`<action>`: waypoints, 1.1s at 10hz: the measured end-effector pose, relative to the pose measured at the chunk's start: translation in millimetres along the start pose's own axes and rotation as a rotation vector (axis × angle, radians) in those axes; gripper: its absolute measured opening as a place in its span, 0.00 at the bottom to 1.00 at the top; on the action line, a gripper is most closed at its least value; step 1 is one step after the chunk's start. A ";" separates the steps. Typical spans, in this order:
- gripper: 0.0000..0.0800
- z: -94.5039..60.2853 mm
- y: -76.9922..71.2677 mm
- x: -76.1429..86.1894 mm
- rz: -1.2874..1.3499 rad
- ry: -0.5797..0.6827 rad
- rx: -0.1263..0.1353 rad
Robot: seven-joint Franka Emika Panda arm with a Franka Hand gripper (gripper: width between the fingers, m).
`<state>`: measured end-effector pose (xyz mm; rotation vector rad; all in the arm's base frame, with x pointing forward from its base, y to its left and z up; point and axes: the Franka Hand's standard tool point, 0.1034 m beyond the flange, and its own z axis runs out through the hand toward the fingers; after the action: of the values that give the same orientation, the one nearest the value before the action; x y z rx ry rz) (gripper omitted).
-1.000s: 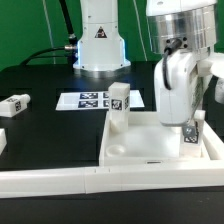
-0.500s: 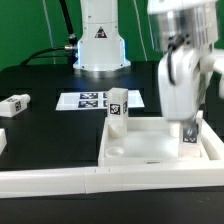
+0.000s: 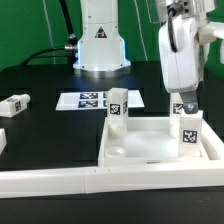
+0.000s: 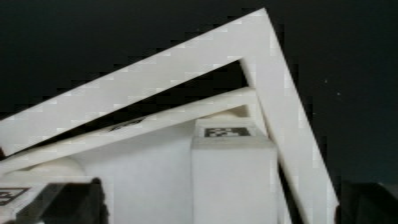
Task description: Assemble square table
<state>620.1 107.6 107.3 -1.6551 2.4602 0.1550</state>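
The white square tabletop [image 3: 150,152] lies rim up behind the front wall. One white tagged leg [image 3: 118,110] stands in its far corner at the exterior view's left. A second tagged leg [image 3: 190,132] stands at the top's right side. My gripper [image 3: 184,102] hangs just above that leg, open and holding nothing. In the wrist view the leg [image 4: 222,165] rises between my spread dark fingers [image 4: 32,205], with the top's rim [image 4: 178,62] beyond it. A small tag shows just behind the leg; I cannot tell what carries it.
A loose leg [image 3: 14,102] lies on the black table at the exterior view's left, another white piece [image 3: 2,142] at the left edge. The marker board [image 3: 88,100] lies behind the top. The long white barrier wall [image 3: 90,182] runs along the front. The arm's base [image 3: 100,45] stands at the back.
My gripper has let go of the right-hand leg and risen straight up off it. The leg stays standing in the top.
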 end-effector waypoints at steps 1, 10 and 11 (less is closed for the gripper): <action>0.81 0.4 0.2 0.2 0.000 0.001 -0.001; 0.81 -42.1 24.2 44.0 -0.180 -0.019 0.042; 0.81 -42.0 24.1 44.5 -0.237 -0.017 0.042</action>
<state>577.8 68.7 139.4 -1.9003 2.2156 0.0844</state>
